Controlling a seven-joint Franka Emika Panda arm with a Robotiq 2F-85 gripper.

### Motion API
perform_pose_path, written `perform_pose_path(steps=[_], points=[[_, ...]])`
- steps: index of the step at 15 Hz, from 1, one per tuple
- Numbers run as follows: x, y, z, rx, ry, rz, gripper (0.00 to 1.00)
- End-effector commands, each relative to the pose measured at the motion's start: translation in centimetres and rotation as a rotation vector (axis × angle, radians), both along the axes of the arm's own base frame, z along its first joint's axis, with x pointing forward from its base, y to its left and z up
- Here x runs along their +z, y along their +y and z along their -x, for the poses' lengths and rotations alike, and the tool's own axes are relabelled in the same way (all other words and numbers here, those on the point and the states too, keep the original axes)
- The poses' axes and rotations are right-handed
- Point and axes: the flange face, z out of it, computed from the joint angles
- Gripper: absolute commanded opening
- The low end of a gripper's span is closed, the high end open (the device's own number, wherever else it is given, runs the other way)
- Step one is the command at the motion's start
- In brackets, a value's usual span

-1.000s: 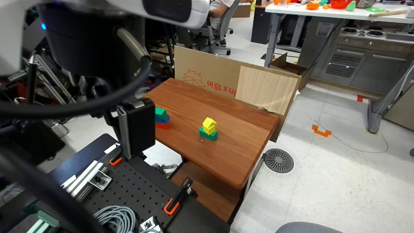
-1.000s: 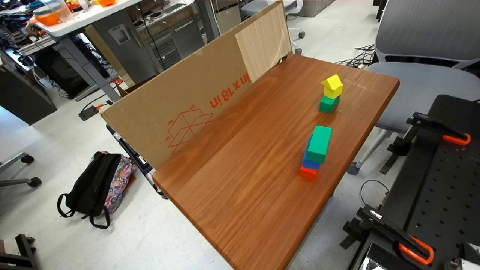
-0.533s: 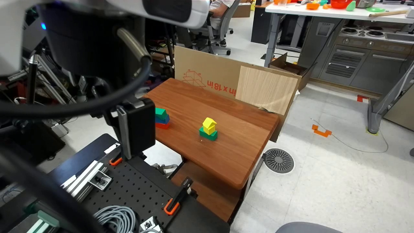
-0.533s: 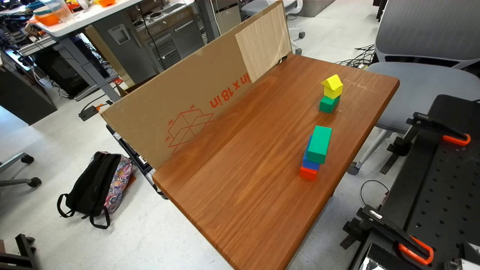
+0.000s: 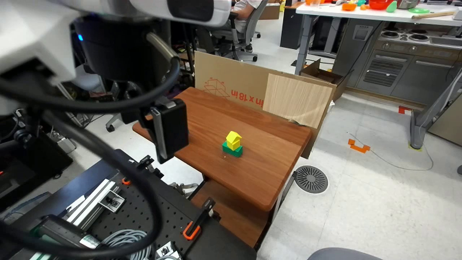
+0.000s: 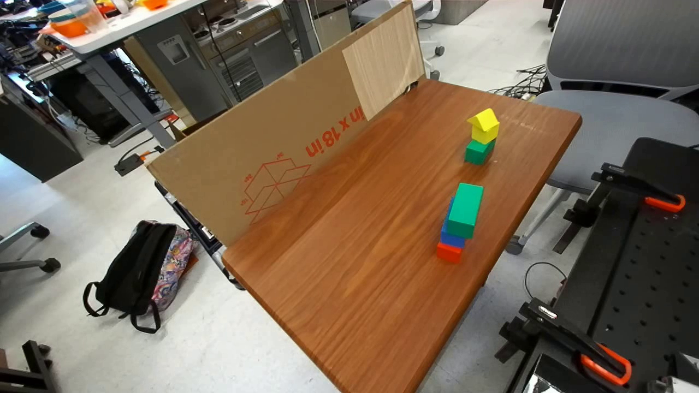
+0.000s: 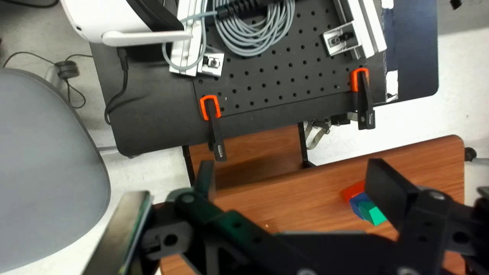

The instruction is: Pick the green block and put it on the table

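Observation:
A green block [image 6: 465, 210] lies on top of a blue block [image 6: 452, 236] and a red block [image 6: 449, 252], stacked on the reddish-brown table [image 6: 349, 262]. In the wrist view this green block [image 7: 372, 213] is partly behind one finger. Another green block [image 6: 480, 152] stands under two yellow pieces [image 6: 485, 128]; it also shows in an exterior view [image 5: 232, 149]. My gripper [image 7: 292, 168] is open and empty, with its fingers wide apart, above the table. In an exterior view the gripper [image 5: 169, 144] hides nearly all of the blue-red stack.
A cardboard sheet [image 6: 262, 147] stands along one long table edge. A black perforated bench [image 7: 267, 84] with orange-tipped clamps [image 7: 210, 107], a cable coil and metal rails lies beside the table. A grey chair [image 7: 49, 164] stands near the bench.
The arm has moved right and slightly up in an exterior view. The gripper now covers the stack with the green block there. The blocks have not moved.

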Motion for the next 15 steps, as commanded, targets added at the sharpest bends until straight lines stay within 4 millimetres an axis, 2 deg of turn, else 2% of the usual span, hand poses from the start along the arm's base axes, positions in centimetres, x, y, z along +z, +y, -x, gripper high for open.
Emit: perform_pose_path(steps=[1,8,15], points=[[-2.3,3.4,-2.6,-0.016,-0.067,0.032,1.0],[-7.5,12.5,-6.9,0.075,-0.185,0.047,1.0],[-11.1,17.3,-9.6,0.218,-0.199,0.076,1.0]])
